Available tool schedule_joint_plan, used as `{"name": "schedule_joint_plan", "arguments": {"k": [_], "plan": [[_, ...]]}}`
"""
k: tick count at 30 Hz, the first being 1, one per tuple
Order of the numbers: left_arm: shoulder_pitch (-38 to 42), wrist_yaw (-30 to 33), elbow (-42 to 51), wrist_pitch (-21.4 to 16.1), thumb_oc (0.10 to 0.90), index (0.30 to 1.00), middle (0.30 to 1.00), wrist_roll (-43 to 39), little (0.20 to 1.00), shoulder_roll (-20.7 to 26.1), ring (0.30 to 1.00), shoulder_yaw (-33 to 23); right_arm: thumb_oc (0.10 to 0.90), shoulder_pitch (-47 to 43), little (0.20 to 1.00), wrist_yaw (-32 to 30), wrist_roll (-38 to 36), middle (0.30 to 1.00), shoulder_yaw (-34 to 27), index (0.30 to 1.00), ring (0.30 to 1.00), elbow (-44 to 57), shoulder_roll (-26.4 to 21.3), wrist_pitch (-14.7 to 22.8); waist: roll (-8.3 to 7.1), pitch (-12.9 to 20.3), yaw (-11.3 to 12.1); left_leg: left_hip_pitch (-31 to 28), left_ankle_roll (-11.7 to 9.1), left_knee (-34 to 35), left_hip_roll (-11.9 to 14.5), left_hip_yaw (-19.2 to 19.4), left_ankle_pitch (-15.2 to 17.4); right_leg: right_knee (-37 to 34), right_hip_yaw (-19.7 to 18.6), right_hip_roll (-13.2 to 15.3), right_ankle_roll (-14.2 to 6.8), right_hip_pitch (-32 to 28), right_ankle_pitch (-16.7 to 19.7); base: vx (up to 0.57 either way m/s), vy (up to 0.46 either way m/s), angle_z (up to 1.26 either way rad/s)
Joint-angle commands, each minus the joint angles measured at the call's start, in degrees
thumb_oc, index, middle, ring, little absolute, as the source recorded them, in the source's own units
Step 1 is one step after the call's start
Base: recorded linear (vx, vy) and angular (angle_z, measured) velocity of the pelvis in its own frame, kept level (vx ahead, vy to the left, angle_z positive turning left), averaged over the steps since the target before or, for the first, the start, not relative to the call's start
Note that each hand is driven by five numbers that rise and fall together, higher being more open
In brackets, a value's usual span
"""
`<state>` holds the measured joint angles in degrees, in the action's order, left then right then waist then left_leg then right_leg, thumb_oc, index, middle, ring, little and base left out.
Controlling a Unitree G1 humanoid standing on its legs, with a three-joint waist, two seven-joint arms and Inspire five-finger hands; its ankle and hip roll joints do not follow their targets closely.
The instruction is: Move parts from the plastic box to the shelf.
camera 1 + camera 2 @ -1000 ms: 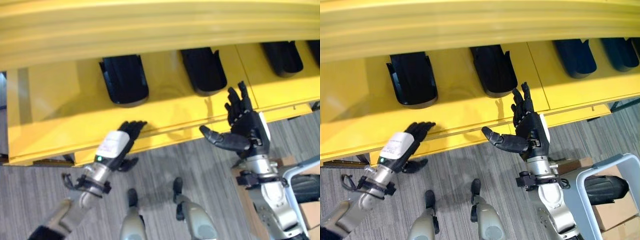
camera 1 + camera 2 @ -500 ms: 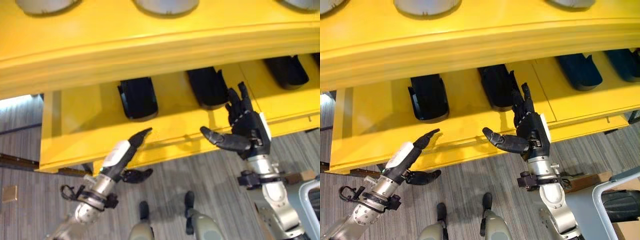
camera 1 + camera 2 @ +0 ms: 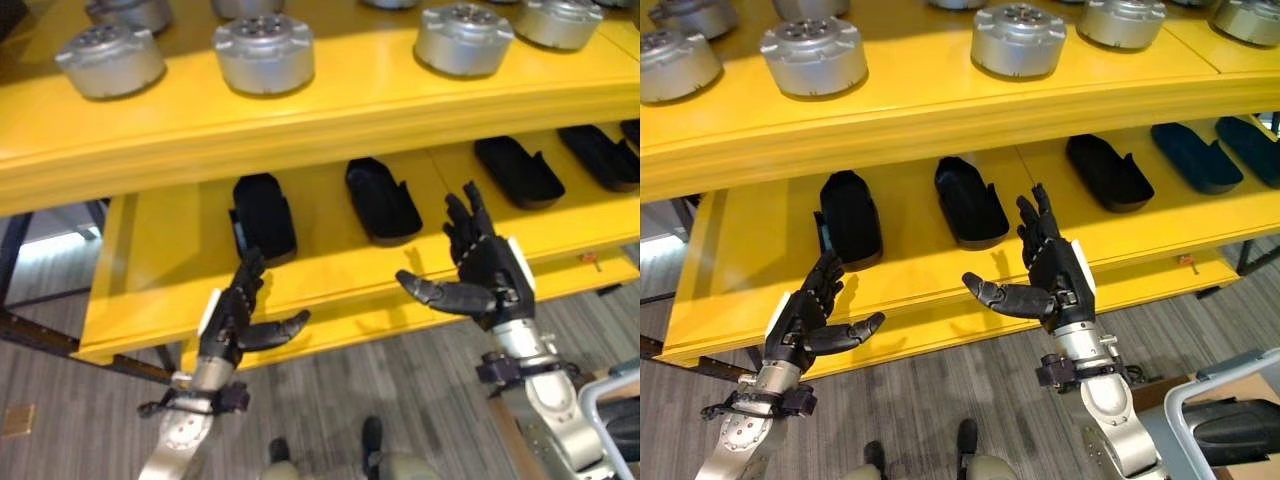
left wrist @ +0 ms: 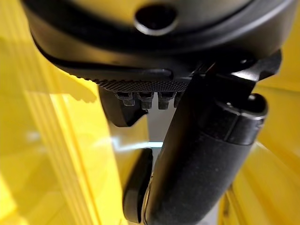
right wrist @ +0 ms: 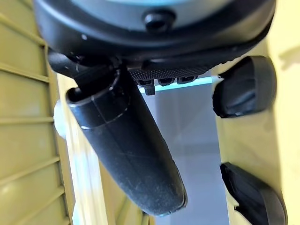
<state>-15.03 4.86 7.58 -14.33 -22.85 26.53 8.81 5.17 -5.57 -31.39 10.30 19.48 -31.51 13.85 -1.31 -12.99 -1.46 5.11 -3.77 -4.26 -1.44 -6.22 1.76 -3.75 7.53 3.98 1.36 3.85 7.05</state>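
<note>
Left hand (image 3: 805, 318): you held it empty, fingers spread, just before the lower shelf (image 3: 740, 265).
Right hand (image 3: 1055, 285): likewise released, thumb out.
Parts: glossy black moulded shells (image 3: 849, 218) lay beyond your fingers, untouched.
Upper shelf (image 3: 910, 100): round ribbed metal housings (image 3: 813, 55).

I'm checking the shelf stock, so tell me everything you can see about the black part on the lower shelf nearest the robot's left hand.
The black part is a dark, matte, shoe-shaped shell, plastic by its look, rounded at its far end. It lies flat on the yellow lower shelf, lengthwise front to back, leftmost in a row of similar parts. Nothing touches it. The left hand hovers open in front of it, empty.
</note>
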Motion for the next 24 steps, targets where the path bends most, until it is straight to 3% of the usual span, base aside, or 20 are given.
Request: {"name": "schedule_joint_plan", "arguments": {"k": [1, 2, 3, 6, 10, 17, 18, 19, 21, 22, 23, 24], "plan": [[1.53, -1.38, 5.98, -5.36, 0.9, 1.0, 1.0, -0.54, 1.0, 1.52, 1.0, -4.48, 0.9, -4.96, 1.0, 3.24, 1.74, 1.0, -2.46, 1.0, 1.0, 2.09, 1.25, 4.73, -1.46, 4.18, 0.86, 1.32, 3.82, -2.0, -6.48, -6.08, -1.27, 2.66, -4.1, -1.38, -4.33, -2.09, -5.54, 0.12, 0.037, -1.31], [0.66, -2.3, 6.48, -5.75, 0.9, 1.0, 1.0, -1.27, 1.0, 1.62, 1.0, -5.07, 0.9, -6.31, 1.0, 4.11, 1.31, 1.0, -1.62, 1.0, 1.0, 1.31, 2.14, 4.46, -1.37, 4.85, 1.23, 0.54, 4.79, -1.45, -7.6, -8.49, -0.58, 1.68, -6.99, -2.79, -4.54, -2.34, -4.8, 0.09, 0.046, -1.44], [0.63, -2.35, 6.44, -5.79, 0.9, 1.0, 1.0, -1.3, 1.0, 1.61, 1.0, -5.11, 0.9, -6.31, 1.0, 4.11, 1.3, 1.0, -1.58, 1.0, 1.0, 1.32, 2.14, 4.44, -1.38, 4.77, 1.41, 0.3, 4.81, -1.21, -7.5, -8.29, -0.61, 1.55, -7.2, -2.84, -4.53, -2.48, -4.7, 0.08, 0.086, -1.44], [1.15, -2.89, 5.62, -5.41, 0.9, 1.0, 1.0, -2.3, 1.0, 1.05, 1.0, -4.34, 0.9, -5.25, 1.0, 5.25, -0.02, 1.0, -1.18, 1.0, 1.0, 0.41, 3.23, 3.19, -1.56, 7.13, 0.67, -2.22, 6.0, 3.15, -5.63, -4.25, -1.96, 0.21, -9.74, -3.01, -5.37, -2.96, -3.33, 0.07, 0.126, -1.06], [1.73, -2.68, 5.56, -5.24, 0.9, 1.0, 1.0, -1.87, 1.0, 1.75, 1.0, -3.91, 0.9, -4.71, 1.0, 5.5, 0.09, 1.0, -0.98, 1.0, 1.0, 0.19, 3.33, 2.35, -1.67, 8.05, 0.31, -3.83, 6.88, 5.3, -4.96, -1.78, -2.03, 0.44, -12.41, -3.3, -6.1, -2.52, -2.76, 0.01, 0.085, -0.7], [5.0, -1.13, 4.25, -5.44, 0.9, 1.0, 1.0, -1.44, 1.0, 2.68, 1.0, -3.61, 0.9, -4.57, 1.0, 5.75, 0.41, 1.0, 0.05, 1.0, 1.0, 0.56, 3.81, 1.56, -1.94, 6.62, -1.68, -4.33, 8.13, 4.49, -4.5, 3.02, -0.57, 4.38, -18.17, -5.0, -7.33, 1.29, -1.94, -0.03, 0.065, -0.41], [5.6, -0.21, 4.43, -5.56, 0.9, 1.0, 1.0, -1.27, 1.0, 2.85, 1.0, -3.8, 0.9, -6.04, 1.0, 5.51, 0.79, 1.0, 1.05, 1.0, 1.0, 0.31, 4.19, 1.64, -1.99, 5.5, -1.22, -3.67, 8.45, 3.17, -3.85, 4.8, 0.2, 6.91, -16.99, -5.1, -7.83, 3.45, -2.24, -0.13, -0.01, -0.62], [6.07, 0.33, 4.67, -5.66, 0.9, 1.0, 1.0, -1.17, 1.0, 3.14, 1.0, -4.27, 0.9, -7.52, 1.0, 5.14, 1.06, 1.0, 1.76, 1.0, 1.0, 0.05, 4.67, 1.75, -1.97, 4.47, -0.19, -3.13, 8.41, 2.27, -2.81, 6.92, 0.77, 9.35, -12.54, -3.91, -8.1, 5.16, -2.53, -0.17, -0.017, -0.99], [6.66, 1.57, 5.56, -5.74, 0.9, 1.0, 1.0, -1.24, 1.0, 3.6, 1.0, -5.55, 0.9, -11.34, 1.0, 3.69, 2.42, 1.0, 3.85, 1.0, 1.0, -1.66, 6.7, 2.11, -0.86, 3.11, 2.97, -2.87, 7.19, 1.43, 0.37, 11.42, 1.4, 11.06, 6.8, 4.28, -7.97, 4.16, -5.05, -0.12, -0.042, -1.61], [6.26, 1.55, 5.78, -5.7, 0.9, 1.0, 1.0, -1.21, 1.0, 3.61, 1.0, -6.09, 0.9, -12.78, 1.0, 3.22, 2.87, 1.0, 4.87, 1.0, 1.0, -2.53, 7.3, 1.8, -0.31, 2.96, 3.66, -3.82, 6.6, 1.87, 1.7, 13.53, 1.63, 11.03, 11.9, 7.28, -7.81, 3.25, -5.08, -0.04, -0.034, -2.11], [6.26, 1.55, 5.78, -5.7, 0.9, 1.0, 1.0, -1.21, 1.0, 3.6, 1.0, -6.1, 0.9, -12.79, 1.0, 3.22, 2.87, 1.0, 4.88, 1.0, 1.0, -2.53, 7.3, 1.8, -0.3, 2.92, 3.65, -3.87, 6.6, 1.88, 1.7, 13.52, 1.62, 11.02, 11.91, 7.27, -7.81, 3.2, -5.08, 0.05, -0.063, -1.8], [5.5, 1.5, 6.0, -5.36, 0.9, 1.0, 1.0, -0.71, 1.0, 3.77, 1.0, -6.8, 0.9, -14.78, 1.0, 2.9, 3.7, 1.0, 5.94, 1.0, 1.0, -3.22, 8.03, 1.34, 0.3, 2.68, 4.9, -6.01, 5.83, 2.84, 3.82, 16.64, 2.71, 10.83, 15.18, 12.23, -9.39, 2.75, -3.52, 0.07, -0.095, -1.32]]}}
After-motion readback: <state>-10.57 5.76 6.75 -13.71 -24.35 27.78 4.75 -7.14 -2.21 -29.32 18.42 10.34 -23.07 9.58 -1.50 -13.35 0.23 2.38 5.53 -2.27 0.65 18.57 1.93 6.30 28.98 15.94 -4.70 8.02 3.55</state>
